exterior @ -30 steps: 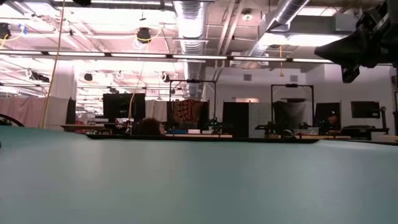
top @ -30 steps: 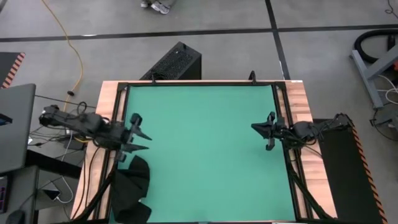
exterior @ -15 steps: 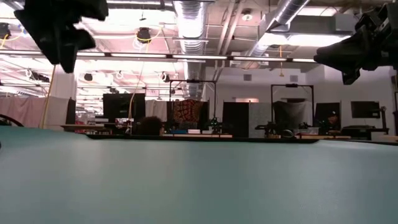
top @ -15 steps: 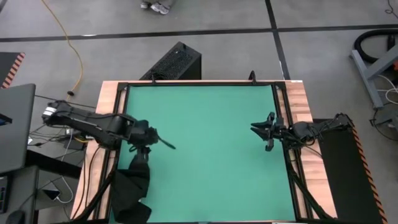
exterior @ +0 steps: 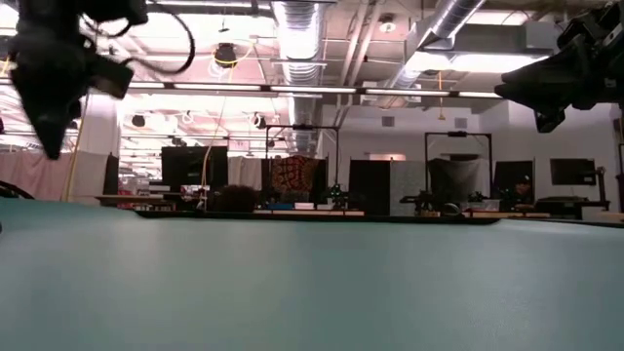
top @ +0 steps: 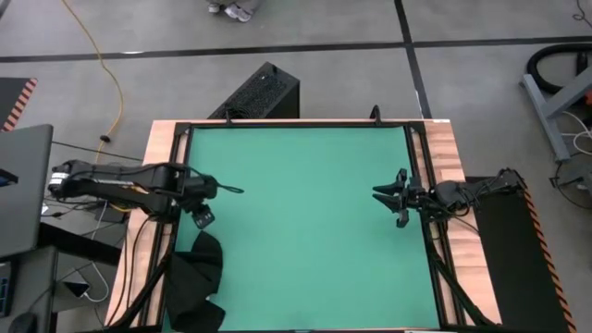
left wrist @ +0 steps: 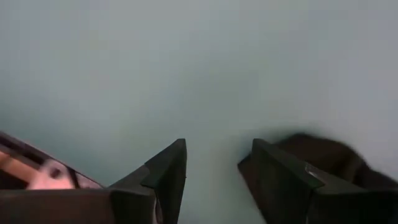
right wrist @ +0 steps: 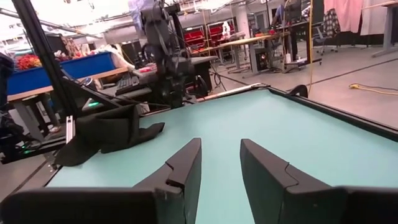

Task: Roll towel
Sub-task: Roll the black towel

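High view shows the mat (top: pixel 305 222) as the landmark. At its left edge the left gripper (top: pixel 215 203) hangs above the surface, its fingers partly open and holding nothing. Near the mat's lower left corner the towel (top: pixel 196 289) lies crumpled, draped half over the edge, apart from that gripper. At the mat's right edge waits the right gripper (top: pixel 393 196), fingers narrowly parted, also with nothing between them.

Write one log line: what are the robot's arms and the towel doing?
towel: draped over table's left edge, unrolled | left gripper: open, empty, above mat | right gripper: open, empty, at right edge
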Robot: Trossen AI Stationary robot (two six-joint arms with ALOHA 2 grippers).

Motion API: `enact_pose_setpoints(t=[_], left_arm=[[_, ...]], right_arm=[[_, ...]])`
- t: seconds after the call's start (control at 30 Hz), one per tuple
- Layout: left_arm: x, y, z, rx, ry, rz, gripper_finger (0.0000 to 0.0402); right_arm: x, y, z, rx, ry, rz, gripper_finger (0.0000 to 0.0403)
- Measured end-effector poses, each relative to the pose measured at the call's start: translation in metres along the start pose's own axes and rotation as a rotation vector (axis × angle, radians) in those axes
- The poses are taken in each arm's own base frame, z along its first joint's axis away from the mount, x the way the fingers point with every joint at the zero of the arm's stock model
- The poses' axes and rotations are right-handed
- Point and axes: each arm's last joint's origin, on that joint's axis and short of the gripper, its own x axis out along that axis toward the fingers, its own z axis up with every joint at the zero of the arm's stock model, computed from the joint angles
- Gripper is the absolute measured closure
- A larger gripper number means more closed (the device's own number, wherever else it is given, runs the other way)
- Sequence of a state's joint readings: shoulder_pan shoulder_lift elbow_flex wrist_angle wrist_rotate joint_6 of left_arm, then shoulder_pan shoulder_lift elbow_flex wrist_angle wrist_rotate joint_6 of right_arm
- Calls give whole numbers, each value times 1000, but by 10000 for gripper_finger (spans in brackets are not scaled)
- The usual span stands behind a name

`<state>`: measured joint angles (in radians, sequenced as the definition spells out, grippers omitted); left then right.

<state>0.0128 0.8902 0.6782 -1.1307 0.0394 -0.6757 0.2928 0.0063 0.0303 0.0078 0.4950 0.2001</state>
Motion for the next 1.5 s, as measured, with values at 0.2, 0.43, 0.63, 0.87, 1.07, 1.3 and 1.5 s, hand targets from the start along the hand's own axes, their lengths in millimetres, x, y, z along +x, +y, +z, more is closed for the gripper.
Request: enact_pose_setpoints(t=[0.2, 0.43, 0.63, 0.87, 1.07, 1.3, 1.5], left_arm=[[21, -1, -14, -1, 64, 8, 229], [26, -10, -22, 17, 65, 19, 235], [37, -26, -25, 13, 96, 37, 235], [57, -37, -32, -4, 232, 157, 235], [65, -41, -34, 12, 222, 212, 235], [66, -46, -33, 17, 194, 164, 236], [73, -49, -33, -7, 175, 98, 259]], right_arm=[[0, 0, 0, -2, 0, 0, 268], [0, 0, 0, 1, 0, 0, 268], [0, 0, 0, 1, 0, -2, 268], [0, 0, 0, 1, 0, -3, 268], [0, 0, 0, 1, 0, -3, 269], [0, 0, 0, 2, 0, -3, 269], [0, 0, 0, 2, 0, -3, 269]])
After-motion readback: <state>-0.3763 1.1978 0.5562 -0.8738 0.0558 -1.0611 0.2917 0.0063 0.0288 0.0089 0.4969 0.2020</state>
